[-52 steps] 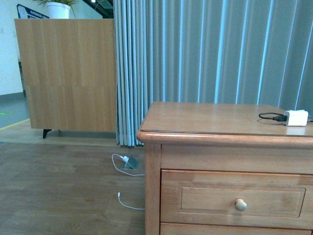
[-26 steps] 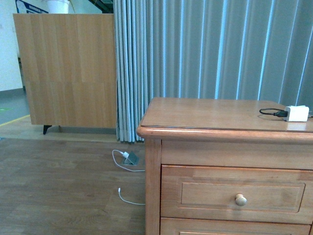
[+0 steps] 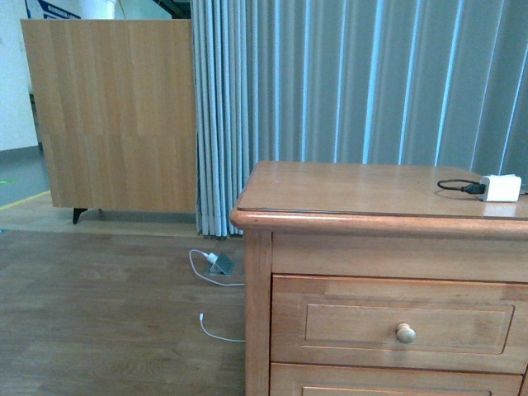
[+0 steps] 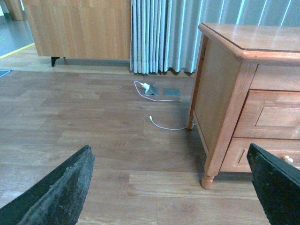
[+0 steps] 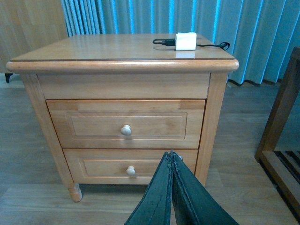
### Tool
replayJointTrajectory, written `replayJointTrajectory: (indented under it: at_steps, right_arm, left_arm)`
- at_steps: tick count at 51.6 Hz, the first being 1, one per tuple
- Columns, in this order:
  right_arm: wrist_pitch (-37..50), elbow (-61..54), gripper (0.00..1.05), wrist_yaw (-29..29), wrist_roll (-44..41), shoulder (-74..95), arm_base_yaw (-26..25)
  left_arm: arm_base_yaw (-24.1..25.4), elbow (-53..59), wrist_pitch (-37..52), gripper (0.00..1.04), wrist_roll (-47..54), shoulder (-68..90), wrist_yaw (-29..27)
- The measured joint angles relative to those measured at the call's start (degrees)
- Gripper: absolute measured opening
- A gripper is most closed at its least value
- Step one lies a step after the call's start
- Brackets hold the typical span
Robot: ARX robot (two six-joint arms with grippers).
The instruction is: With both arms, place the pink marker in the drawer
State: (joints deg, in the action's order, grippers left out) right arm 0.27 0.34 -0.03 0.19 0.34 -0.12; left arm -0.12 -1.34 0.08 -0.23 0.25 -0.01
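The honey-brown dresser's top drawer is closed, with a small round knob. It also shows in the right wrist view with its knob. The pink marker is not in view in any frame. My right gripper is shut and empty, in front of the dresser at the height of the lower drawer. My left gripper is open and empty, its fingers spread wide over the floor to the left of the dresser. Neither arm shows in the front view.
A white charger block with a black cable lies on the dresser top. A white cable and floor socket lie on the wooden floor beside the dresser. Grey-blue curtains hang behind. A wooden cabinet stands left. A dark wooden frame stands right.
The front view has shifted: the dresser and its knob sit slightly higher in the picture now, and the lower drawer's panel shows at the bottom. Nothing on the dresser has moved.
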Motion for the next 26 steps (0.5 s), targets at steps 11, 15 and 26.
replayJointTrajectory:
  at_steps: [11, 15, 26]
  right_arm:
    - [-0.2, 0.0, 0.01, 0.0, 0.0, 0.0, 0.0]
    - [-0.2, 0.0, 0.01, 0.0, 0.0, 0.0, 0.0]
    - [-0.2, 0.0, 0.25, 0.0, -0.1, 0.0, 0.0]
  left_arm:
    - [0.0, 0.0, 0.0, 0.99, 0.0, 0.0, 0.0]
    - [0.0, 0.0, 0.0, 0.99, 0.0, 0.0, 0.0]
    - [0.0, 0.0, 0.0, 0.99, 0.0, 0.0, 0.0]
